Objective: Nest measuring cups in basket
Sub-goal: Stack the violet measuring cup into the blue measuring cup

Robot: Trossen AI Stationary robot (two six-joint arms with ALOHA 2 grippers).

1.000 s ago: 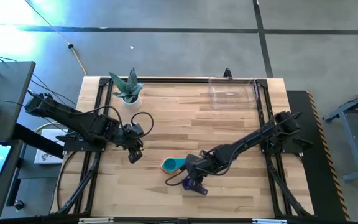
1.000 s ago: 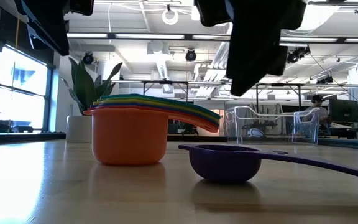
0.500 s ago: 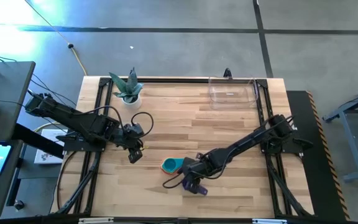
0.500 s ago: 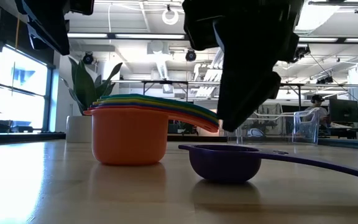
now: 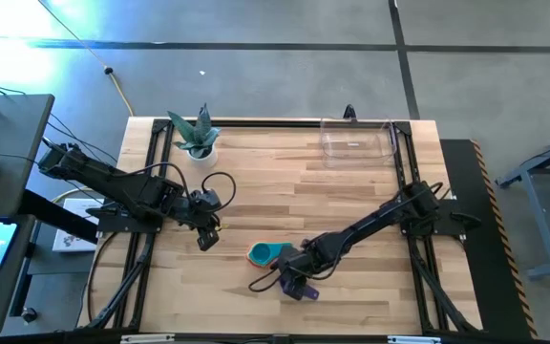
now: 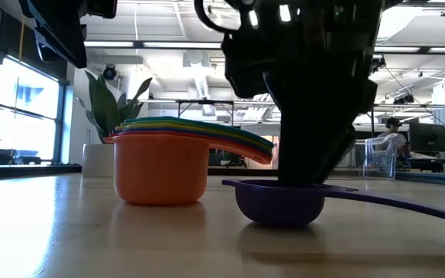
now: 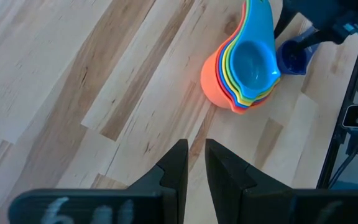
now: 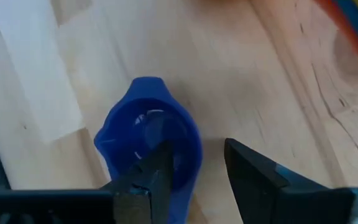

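Right wrist view shows the right gripper point(image 8: 194, 171) parted, one finger inside the purple measuring cup point(image 8: 151, 134) and one outside its rim, not yet clamped. Next comes closing, then lifting it onto the nested stack point(image 6: 161, 166) just beside. The high view shows the basket point(image 5: 356, 141) well apart and the left gripper point(image 5: 207, 236), narrowly parted and empty, waiting.

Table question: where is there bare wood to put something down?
Bare wood spreads across the table's middle, between the plant pot, the clear basket and the arms. It is crowded at the near edge: the nested cups, purple cup and right gripper.
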